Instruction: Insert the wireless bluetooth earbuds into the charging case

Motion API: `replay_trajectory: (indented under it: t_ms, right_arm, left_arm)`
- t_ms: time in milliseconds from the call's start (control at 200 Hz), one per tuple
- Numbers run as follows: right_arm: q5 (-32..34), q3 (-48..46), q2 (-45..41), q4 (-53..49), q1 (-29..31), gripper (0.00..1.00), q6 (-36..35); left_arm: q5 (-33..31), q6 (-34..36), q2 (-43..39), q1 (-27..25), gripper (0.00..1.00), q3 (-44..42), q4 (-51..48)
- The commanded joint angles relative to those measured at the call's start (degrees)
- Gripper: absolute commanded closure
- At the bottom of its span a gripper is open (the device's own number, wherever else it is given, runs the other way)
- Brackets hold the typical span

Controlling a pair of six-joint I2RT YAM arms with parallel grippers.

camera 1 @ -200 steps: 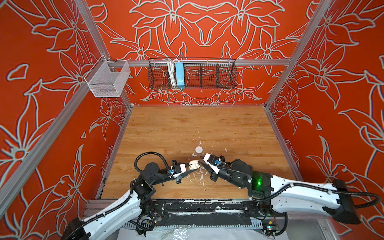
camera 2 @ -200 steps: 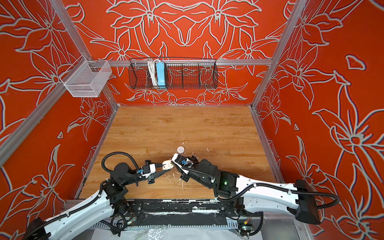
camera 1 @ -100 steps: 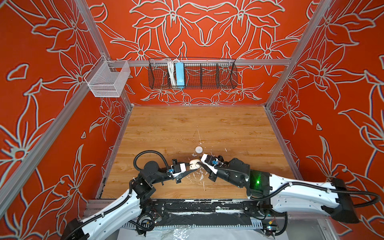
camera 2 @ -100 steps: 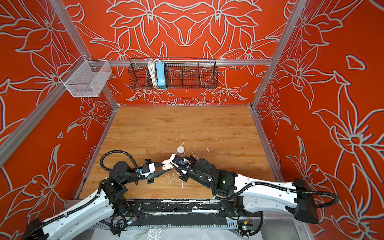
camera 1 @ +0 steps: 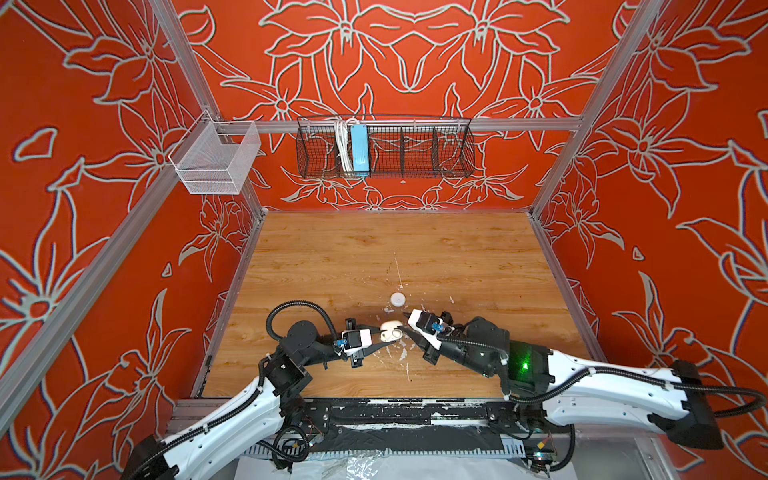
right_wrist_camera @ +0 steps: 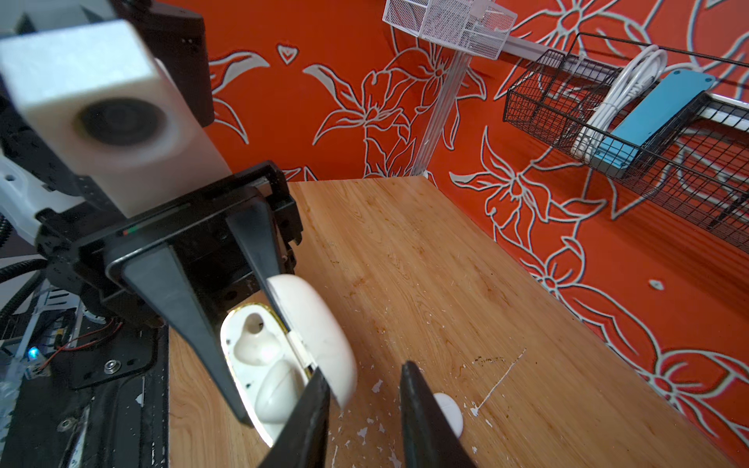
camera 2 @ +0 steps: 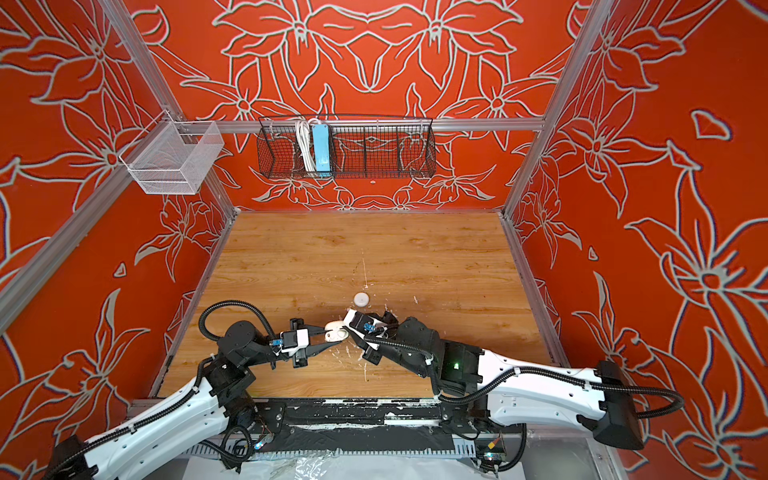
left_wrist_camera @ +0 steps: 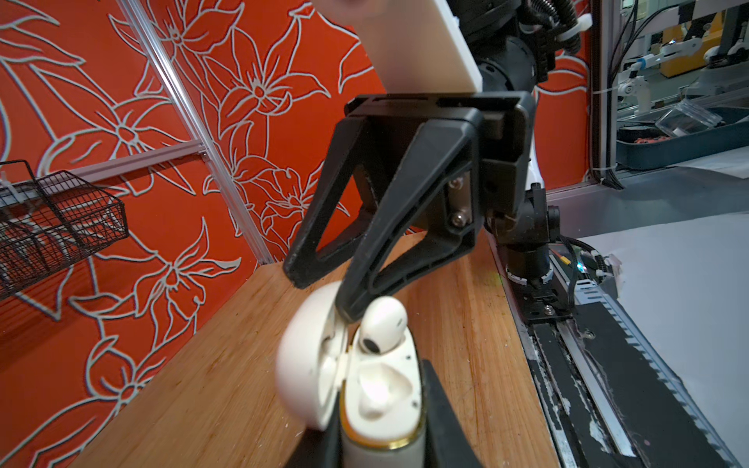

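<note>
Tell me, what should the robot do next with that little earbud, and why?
Probably press the earbud gently down with the right tool: it seems to stand proud of its slot in the open charging case, and the tool's jaws stand apart, not gripping it.

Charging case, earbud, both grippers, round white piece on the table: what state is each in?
charging case: lid open, one slot empty
earbud: in the other slot, head sticking out
left gripper: shut on the charging case
right gripper: open, holding nothing
round white piece: lying on the table, untouched
</note>
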Motion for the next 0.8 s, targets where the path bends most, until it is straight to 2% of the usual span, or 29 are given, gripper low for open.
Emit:
replay_trajectory:
  t_ms: [0,215,430,550,651,796]
  right_arm:
    - [-1.62,1.16,0.28,-0.52,-0.05,0.69,-1.36]
    - [-3.39,1.7,0.85,-1.6,-0.05,0.69,-1.77]
    - [-5.31,1.99,1.29,-2.45,-0.09,0.7,-2.86]
    - [-7.56,2.68,1.6,-3.97,-0.07,0.7,-3.74]
    - [-5.79,3.29,2.25,-4.82,-0.07,0.7,-4.19]
    - [0.89,4.48,3.43,-5.24,-0.09,0.7,-3.15]
  left_arm:
    - [3.88,1.53,0.82,-0.15,1.0,1.47,0.1]
    - [5.84,1.65,4.07,-0.11,1.0,4.01,-2.46]
    - [2.04,-0.63,4.65,-0.13,1.0,4.59,-2.7]
    - [2.81,-0.86,5.7,-0.1,1.0,5.28,-2.95]
    - [5.52,-0.13,6.6,-0.11,1.0,6.1,-3.76]
    - [7.49,0.75,7.1,-0.15,1.0,6.38,-4.02]
